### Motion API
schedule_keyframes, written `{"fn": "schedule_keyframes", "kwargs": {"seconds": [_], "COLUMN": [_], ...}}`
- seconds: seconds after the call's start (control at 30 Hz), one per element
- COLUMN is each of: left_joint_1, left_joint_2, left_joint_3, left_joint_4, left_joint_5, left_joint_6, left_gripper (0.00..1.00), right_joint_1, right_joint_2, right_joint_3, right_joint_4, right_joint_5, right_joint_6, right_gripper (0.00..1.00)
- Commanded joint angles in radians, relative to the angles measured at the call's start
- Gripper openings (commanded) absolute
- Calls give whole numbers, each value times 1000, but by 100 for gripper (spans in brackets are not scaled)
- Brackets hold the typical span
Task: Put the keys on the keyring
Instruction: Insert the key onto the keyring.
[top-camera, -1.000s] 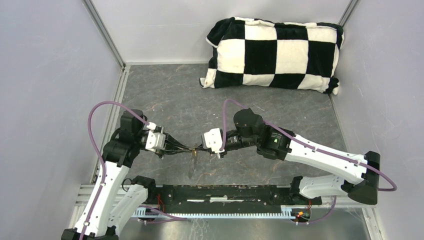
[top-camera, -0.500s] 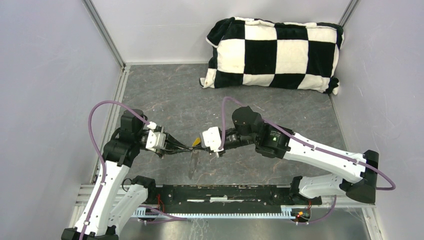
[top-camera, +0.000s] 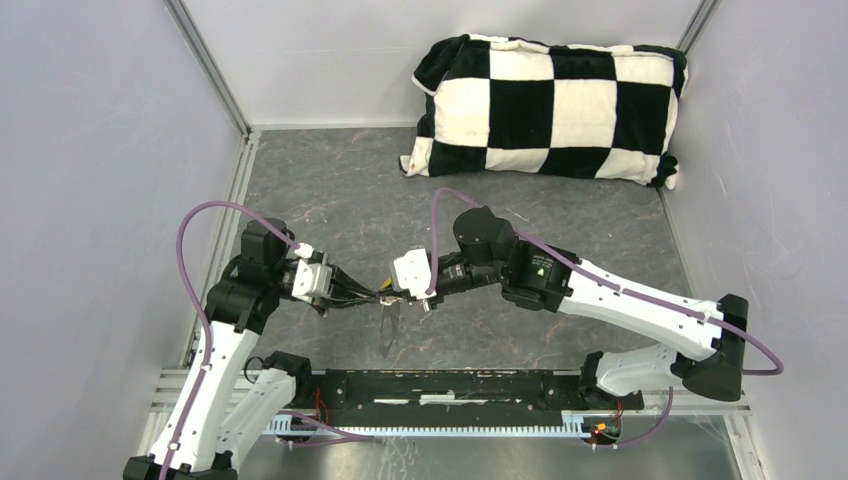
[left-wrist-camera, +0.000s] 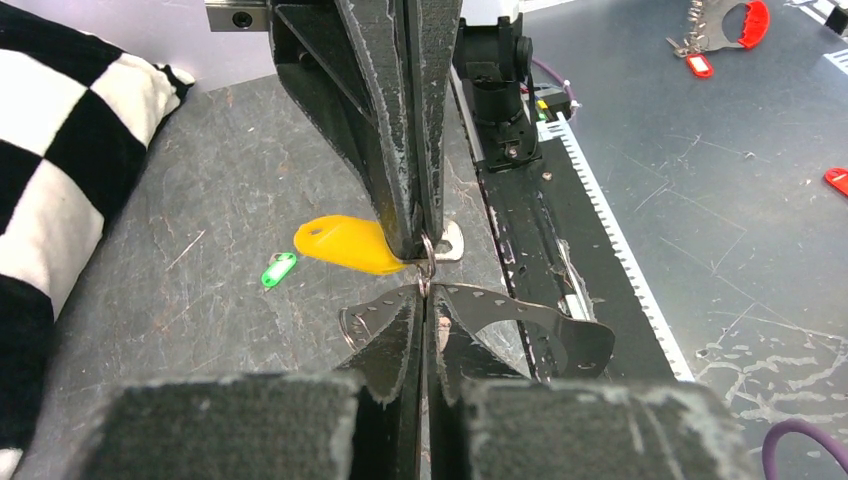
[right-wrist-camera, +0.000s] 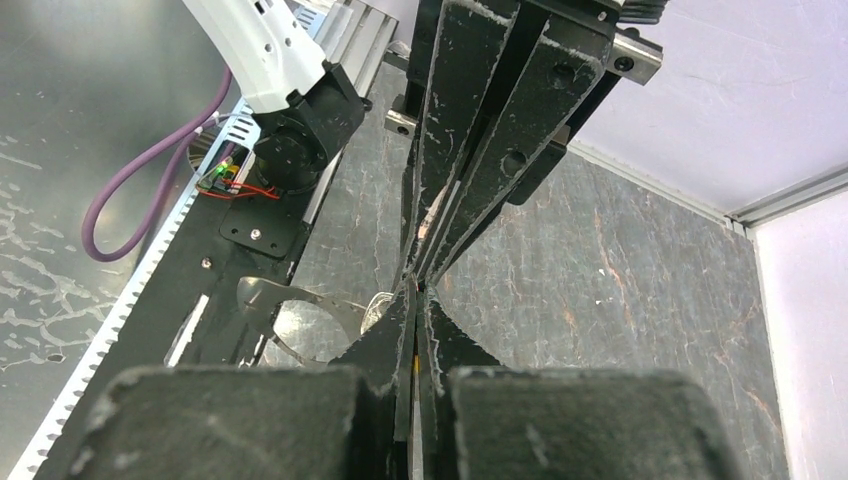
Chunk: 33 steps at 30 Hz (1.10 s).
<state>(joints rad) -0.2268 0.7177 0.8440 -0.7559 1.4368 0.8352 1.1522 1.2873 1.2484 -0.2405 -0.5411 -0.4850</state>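
A: Your left gripper (left-wrist-camera: 425, 300) is clamped tight on the keyring (left-wrist-camera: 505, 301). Its fingers (left-wrist-camera: 395, 340) are pressed together, and the silvery loop sticks out on both sides of the tips. From above, you see the loop hanging below the fingertips, toward the near edge of the table (top-camera: 330, 190).

B: Your right gripper (right-wrist-camera: 415, 305) comes in from the opposite side, its jaws closed on the yellow key (left-wrist-camera: 345, 245). It pinches one end of the plastic head, and the rest of the head juts out sideways. A small metal ring (left-wrist-camera: 428, 247) at the clamped end sits right against your left fingertips.

A: So your two claws meet tip to tip above the table, left of centre in its near half. Whether that small ring is around the loop or only touching it, you cannot tell from these views.

B: Your green key (left-wrist-camera: 278, 270) lies flat on the table, held by nothing. It is just on the far side of the grippers, toward the checkered cushion (top-camera: 545, 105).

A: That cushion rests at the far right of the table, well apart from both of your arms.
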Motion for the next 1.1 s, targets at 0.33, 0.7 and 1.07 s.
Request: {"fn": "schedule_keyframes", "kwargs": {"seconds": [0.33, 0.7, 1.07], "left_joint_1": [-3, -5, -4], "left_joint_2": [-55, -88, -86], "left_joint_3": [35, 35, 42], "left_joint_4": [19, 18, 9], "left_joint_5": [102, 126, 144], "left_joint_6": [9, -7, 14], "left_gripper": [2, 2, 2], "right_joint_1": [-20, -58, -75], "right_joint_2": [125, 176, 239], "right_joint_3": [202, 230, 302], "right_joint_4": [-149, -109, -127], "right_joint_5": [-84, -125, -154], "right_joint_6": [-84, -43, 0], "right_gripper": [0, 0, 24]}}
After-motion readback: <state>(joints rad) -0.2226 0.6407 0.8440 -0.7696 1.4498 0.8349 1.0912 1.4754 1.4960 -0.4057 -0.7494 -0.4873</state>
